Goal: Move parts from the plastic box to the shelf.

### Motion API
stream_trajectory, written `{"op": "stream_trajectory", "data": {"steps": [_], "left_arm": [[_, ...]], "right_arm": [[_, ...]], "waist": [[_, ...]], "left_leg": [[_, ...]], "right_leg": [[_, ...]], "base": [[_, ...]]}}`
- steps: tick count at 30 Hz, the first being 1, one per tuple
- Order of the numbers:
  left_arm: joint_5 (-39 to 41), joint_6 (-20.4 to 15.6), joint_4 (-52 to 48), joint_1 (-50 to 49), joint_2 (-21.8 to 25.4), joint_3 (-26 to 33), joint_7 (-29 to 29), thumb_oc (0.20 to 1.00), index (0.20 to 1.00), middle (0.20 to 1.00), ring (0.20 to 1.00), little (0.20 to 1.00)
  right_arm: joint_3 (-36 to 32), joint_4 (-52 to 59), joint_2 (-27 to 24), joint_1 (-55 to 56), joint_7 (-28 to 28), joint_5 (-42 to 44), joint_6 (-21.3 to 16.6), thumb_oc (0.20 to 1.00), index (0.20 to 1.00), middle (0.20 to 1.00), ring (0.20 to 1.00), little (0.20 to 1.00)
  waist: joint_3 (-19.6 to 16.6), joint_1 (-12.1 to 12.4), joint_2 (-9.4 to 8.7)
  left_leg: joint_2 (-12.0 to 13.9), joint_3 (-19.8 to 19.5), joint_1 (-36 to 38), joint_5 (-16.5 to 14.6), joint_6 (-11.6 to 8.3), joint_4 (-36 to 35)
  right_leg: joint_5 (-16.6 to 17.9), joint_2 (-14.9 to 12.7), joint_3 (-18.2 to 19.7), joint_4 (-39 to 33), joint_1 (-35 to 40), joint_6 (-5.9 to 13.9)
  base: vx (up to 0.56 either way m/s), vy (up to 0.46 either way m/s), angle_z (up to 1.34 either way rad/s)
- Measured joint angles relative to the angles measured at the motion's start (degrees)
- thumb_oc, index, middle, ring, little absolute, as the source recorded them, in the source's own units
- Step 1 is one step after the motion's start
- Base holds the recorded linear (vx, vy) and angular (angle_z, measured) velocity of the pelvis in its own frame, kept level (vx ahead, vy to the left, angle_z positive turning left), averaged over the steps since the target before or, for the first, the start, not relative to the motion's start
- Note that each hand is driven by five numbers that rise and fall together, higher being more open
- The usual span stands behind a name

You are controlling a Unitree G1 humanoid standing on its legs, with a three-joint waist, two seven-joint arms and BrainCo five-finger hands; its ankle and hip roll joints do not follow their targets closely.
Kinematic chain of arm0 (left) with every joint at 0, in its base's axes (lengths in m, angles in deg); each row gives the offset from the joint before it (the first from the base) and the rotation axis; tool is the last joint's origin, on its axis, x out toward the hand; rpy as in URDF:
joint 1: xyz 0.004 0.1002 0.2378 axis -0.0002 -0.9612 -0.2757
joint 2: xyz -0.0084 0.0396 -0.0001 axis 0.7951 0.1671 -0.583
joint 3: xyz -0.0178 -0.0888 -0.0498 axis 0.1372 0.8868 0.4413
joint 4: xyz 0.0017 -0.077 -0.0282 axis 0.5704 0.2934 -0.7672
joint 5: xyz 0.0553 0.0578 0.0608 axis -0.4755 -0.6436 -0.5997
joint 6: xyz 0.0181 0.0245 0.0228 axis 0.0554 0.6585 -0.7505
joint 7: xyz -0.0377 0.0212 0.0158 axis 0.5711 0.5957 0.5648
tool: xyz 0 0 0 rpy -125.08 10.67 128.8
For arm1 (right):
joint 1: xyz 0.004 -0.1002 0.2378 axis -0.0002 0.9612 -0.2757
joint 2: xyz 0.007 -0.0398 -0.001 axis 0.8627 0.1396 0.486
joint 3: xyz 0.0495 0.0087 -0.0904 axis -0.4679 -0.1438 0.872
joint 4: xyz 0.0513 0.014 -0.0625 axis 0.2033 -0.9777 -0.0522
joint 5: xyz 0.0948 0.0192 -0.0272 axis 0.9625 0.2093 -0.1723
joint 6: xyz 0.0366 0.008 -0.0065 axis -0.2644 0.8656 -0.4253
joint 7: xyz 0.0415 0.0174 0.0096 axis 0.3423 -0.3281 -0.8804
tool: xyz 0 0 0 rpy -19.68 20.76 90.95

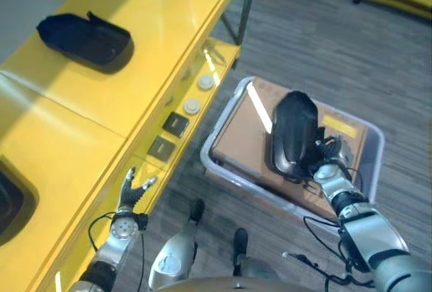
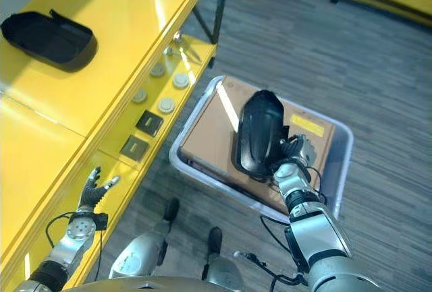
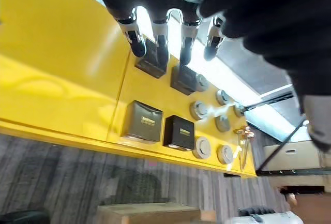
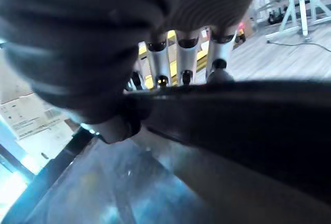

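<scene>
Currently right robot hand [image 1: 329, 164] gripping black part [image 1: 293, 133] above plastic box [image 1: 370, 145]; left robot hand [image 1: 128, 194] open beside yellow shelf [image 1: 101, 113]; print unreadable.

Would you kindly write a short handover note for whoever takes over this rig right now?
Right hand: fingers curled round the edge of a black part, held at the plastic box, over the cardboard inside it.
Left hand: open, idle beside the yellow shelf edge.
Done: two black parts on the shelf.
Left: carry the held part to the shelf and set it down.
</scene>
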Motion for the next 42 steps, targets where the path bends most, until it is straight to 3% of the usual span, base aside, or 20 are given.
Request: {"op": "stream_trajectory", "data": {"steps": [3,10,13,18,27,34,42], "left_arm": [[1.47,0.5,-2.81,1.56,0.75,0.32,3.19,1.0,1.0,1.0,1.0,1.0],[10.65,1.04,-14.41,6.88,0.13,-1.1,7.66,1.0,1.0,1.0,1.0,1.0],[17.63,1.64,-15.75,7.93,-0.45,-2.71,9.5,1.0,1.0,1.0,1.0,1.0],[22.47,2.9,-15.74,9.85,-1.56,-4.74,11.42,1.0,1.0,1.0,1.0,1.0],[29.43,3.41,-17.3,14.83,-2.3,-8.82,14.84,1.0,1.0,1.0,1.0,1.0],[29.42,3.69,-20.37,15.02,-1.8,-8.99,15.9,1.0,1.0,1.0,1.0,1.0],[30.68,4.24,-23.08,15.31,-0.12,-11.2,16.61,1.0,1.0,1.0,1.0,1.0]], "right_arm": [[0.15,6.27,-1.3,2.16,-1.63,-5.04,0.66,0.2,0.2,0.2,0.2,0.2],[0.08,22.18,-5.7,3.94,-3.63,-13.77,1.26,0.2,0.2,0.2,0.2,0.2],[-0.06,30.27,-7.14,5.03,-3.9,-18.06,1.91,0.2,0.2,0.2,0.2,0.2],[-1.41,40.51,-10.11,8.11,-5.25,-24.31,1.75,0.2,0.2,0.2,0.2,0.2],[-1.45,47.7,-10.31,8.13,-5.8,-29.57,0.45,0.2,0.2,0.2,0.2,0.2],[-0.18,53.8,-10.29,8.13,-6.27,-31.54,-1.57,0.2,0.2,0.2,0.2,0.2],[4.67,58.84,-10.39,8.09,-10.75,-33.48,-4.47,0.2,0.2,0.2,0.2,0.2]], "waist": [[-3.04,-2.78,-1.15],[-6.65,-5.27,-1.33],[-7.46,-6.94,-1.26],[-8.31,-8.35,-0.99],[-9.47,-9.22,-0.35],[-9.51,-9.37,-0.3],[-9.53,-9.11,-0.28]], "left_leg": [[0.44,0.96,1.83,-0.96,0.45,0.02],[0.58,2.94,6.42,-1.67,0.63,-0.02],[0.83,3.69,8.19,-2.07,1.02,-0.03],[1.27,4.75,8.97,-3.1,0.84,-0.16],[1.78,5.46,10.6,-3.02,0.92,-0.33],[1.8,5.47,10.86,-3.11,0.93,-0.33],[1.75,5.25,10.99,-3.31,1.2,-0.33]], "right_leg": [[-0.58,0.06,1.2,-0.25,1.27,-0.29],[-0.62,-0.09,3.14,-0.03,5.08,-0.37],[-0.81,0.02,4.19,-0.11,6.44,-0.44],[-1.21,0.3,5.19,-0.34,6.82,-1.01],[-1.05,0.78,6.05,-0.05,8.05,-1.32],[-1.1,0.82,6.04,-0.02,8.35,-1.39],[-1.14,0.81,5.85,-0.02,8.66,-1.43]], "base": [[0.07,-0.078,-0.13],[0.02,-0.044,-0.16],[0.03,-0.034,-0.15],[0.04,-0.023,-0.09],[0.02,-0.009,-0.07],[0.0,0.0,0.0],[0.0,0.001,0.0]]}}
